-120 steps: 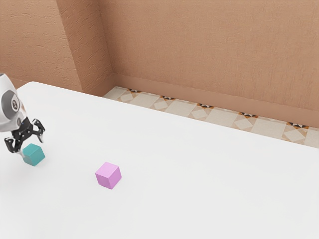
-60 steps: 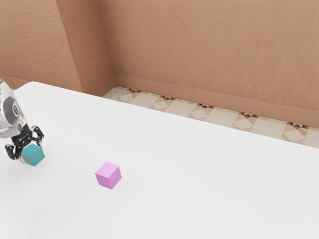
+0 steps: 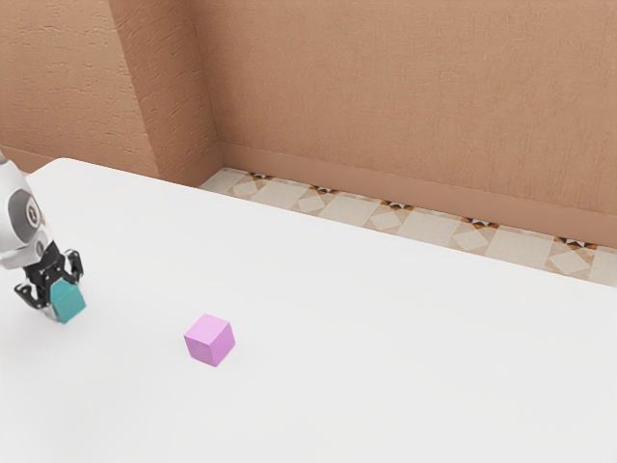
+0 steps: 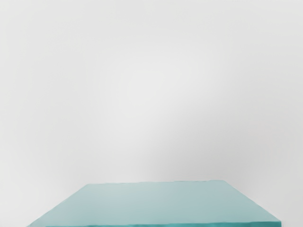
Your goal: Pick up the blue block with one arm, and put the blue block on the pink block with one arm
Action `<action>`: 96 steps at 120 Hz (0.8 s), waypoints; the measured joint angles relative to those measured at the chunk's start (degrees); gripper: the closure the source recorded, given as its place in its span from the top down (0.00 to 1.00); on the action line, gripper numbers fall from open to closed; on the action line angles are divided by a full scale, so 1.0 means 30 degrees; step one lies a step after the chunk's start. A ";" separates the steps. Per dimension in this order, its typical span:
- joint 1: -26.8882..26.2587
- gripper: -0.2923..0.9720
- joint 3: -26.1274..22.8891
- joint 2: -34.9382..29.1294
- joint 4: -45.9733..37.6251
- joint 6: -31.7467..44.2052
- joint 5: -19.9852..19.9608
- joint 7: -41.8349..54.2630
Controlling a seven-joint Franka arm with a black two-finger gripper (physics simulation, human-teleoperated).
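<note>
The blue block (image 3: 69,303), rendered in a teal shade, is seen at the far left of the white table (image 3: 386,338), resting on the surface close to the left edge of the exterior view. It is straddled by the black gripper (image 3: 60,282), which is lowered over it from above. One black finger is pressed against the block's left side and the other against its far right side, so the jaws are read as clamped onto the blue block from two sides. The block's lower faces are left uncovered below the fingers, and its base is seen at table level. The white and grey arm (image 3: 17,227) is seen entering from the left edge, just above the gripper.

The pink block (image 3: 209,340) is placed on the table to the right of the blue block and somewhat nearer to the camera. The two blocks are well apart, with bare white table between them. The pink block is set upright on one face, with one corner turned toward the viewer, and nothing is touching it.

In the wrist view, the flat teal top of the blue block (image 4: 156,203) is seen directly under the hand, with plain white table (image 4: 151,85) spread beyond it.

Behind the table, a strip of patterned floor tiles (image 3: 424,230) is bounded by a textured brown wall (image 3: 405,87).
</note>
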 joint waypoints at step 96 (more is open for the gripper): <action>-0.4510 0.51 -0.2772 -0.7784 -0.3885 -0.2527 0.2375 -0.2969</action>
